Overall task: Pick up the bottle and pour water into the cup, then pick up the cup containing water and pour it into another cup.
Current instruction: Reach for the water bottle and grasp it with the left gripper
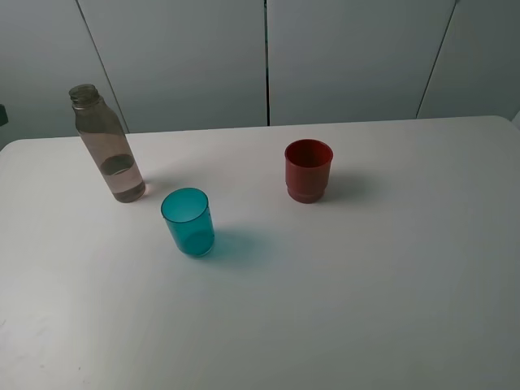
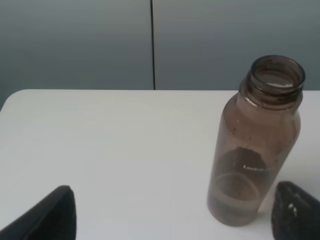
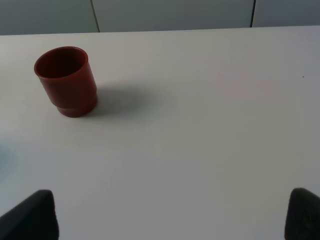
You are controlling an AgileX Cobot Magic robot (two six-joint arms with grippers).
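Note:
The bottle (image 1: 110,146) stands upright and uncapped at the table's far left, with a little water in its bottom. The teal cup (image 1: 188,221) stands in front of it, slightly to the right. The red cup (image 1: 308,169) stands near the middle of the table. Neither gripper shows in the exterior high view. In the left wrist view my left gripper (image 2: 172,222) is open, and the bottle (image 2: 255,145) stands just ahead of one dark fingertip (image 2: 295,212), untouched. In the right wrist view my right gripper (image 3: 167,220) is open and bare, with the red cup (image 3: 67,80) well ahead and off to one side.
All three things stand on a white table (image 1: 366,284) with rounded far corners. A grey panelled wall (image 1: 349,57) rises right behind its back edge.

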